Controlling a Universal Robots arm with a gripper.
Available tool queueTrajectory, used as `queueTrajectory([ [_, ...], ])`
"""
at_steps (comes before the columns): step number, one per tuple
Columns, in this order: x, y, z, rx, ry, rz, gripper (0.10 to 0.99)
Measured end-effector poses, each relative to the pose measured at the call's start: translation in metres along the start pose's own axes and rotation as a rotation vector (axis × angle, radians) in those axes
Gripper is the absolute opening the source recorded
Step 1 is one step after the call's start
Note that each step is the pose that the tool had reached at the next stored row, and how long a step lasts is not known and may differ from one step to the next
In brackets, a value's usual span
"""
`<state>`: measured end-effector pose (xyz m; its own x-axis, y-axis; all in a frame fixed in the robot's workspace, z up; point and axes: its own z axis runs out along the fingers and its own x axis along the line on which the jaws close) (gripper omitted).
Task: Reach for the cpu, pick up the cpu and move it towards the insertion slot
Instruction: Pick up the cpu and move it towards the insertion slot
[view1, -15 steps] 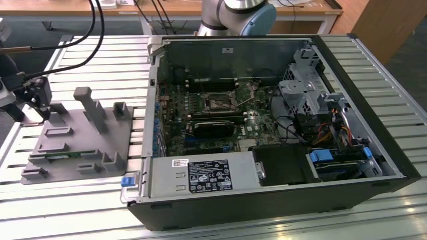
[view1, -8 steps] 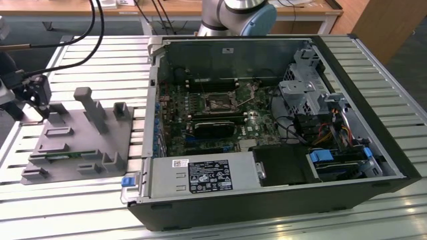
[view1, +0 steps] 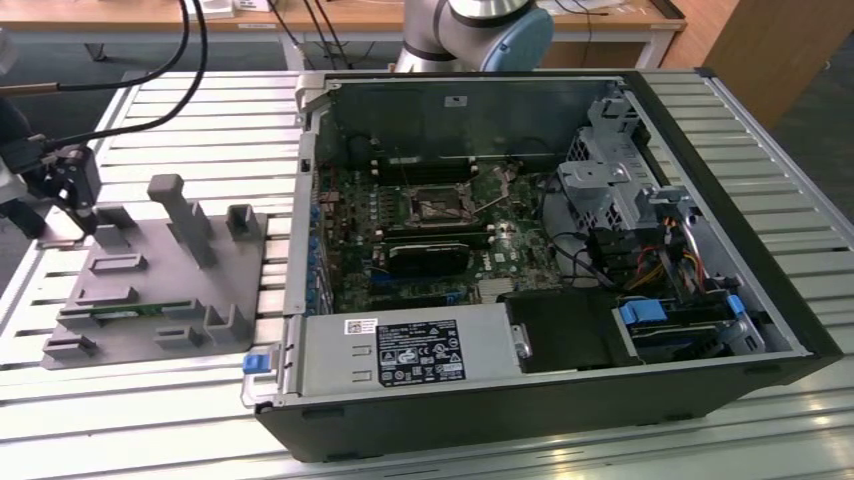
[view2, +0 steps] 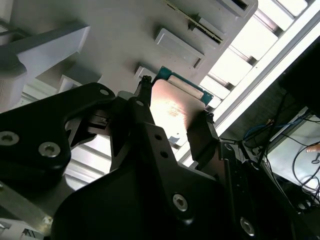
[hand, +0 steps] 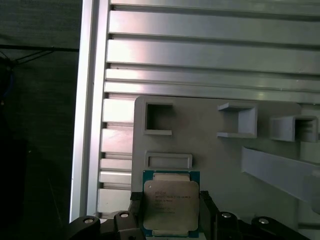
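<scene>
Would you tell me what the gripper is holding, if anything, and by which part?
The flat square silvery cpu, clamped by the jaws at two opposite edges.

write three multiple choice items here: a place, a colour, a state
1. The pincer is over: A the grey fixture tray; B the computer case; C the power supply.
2. The cpu has a rim that is: A red; B green-blue; C yellow.
3. The cpu is: A inside the computer case; B lying on the table slats; C between the pincer's fingers.
Answers: 1 A, it hangs above the tray at the exterior view's left; 2 B, per the first wrist view; 3 C, fingers flank both edges in both wrist views.
</scene>
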<state>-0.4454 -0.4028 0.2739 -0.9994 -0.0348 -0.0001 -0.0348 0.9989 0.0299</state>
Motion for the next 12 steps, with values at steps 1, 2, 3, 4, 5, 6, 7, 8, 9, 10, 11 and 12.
queueTrajectory([
  [1,0.0000,0.0001,-0.0005,0.000,0.0000,0.000,0.537],
  [2,0.0000,0.0002,-0.0008,0.000,-0.0001,0.000,0.537],
  [3,0.0000,0.0003,-0.0013,0.000,0.0001,0.000,0.537],
  [4,0.0000,0.0003,-0.0017,0.000,0.0001,0.000,0.537],
  [5,0.0000,0.0004,-0.0021,0.000,0.0000,0.000,0.537],
  [6,0.0000,0.0004,-0.0027,0.000,0.0001,0.000,0.537],
  [7,0.0000,0.0005,-0.0033,0.000,0.0002,0.000,0.537],
  [8,0.0000,0.0006,-0.0039,0.000,0.0001,0.000,0.537],
  [9,0.0000,0.0007,-0.0048,0.000,0.0002,0.000,0.537],
  [10,0.0000,0.0007,-0.0059,0.000,0.0000,0.000,0.537],
  [11,0.0000,0.0008,-0.0071,0.001,0.0002,0.000,0.537],
  [12,0.0000,0.0009,-0.0085,0.001,0.0001,0.000,0.537],
])
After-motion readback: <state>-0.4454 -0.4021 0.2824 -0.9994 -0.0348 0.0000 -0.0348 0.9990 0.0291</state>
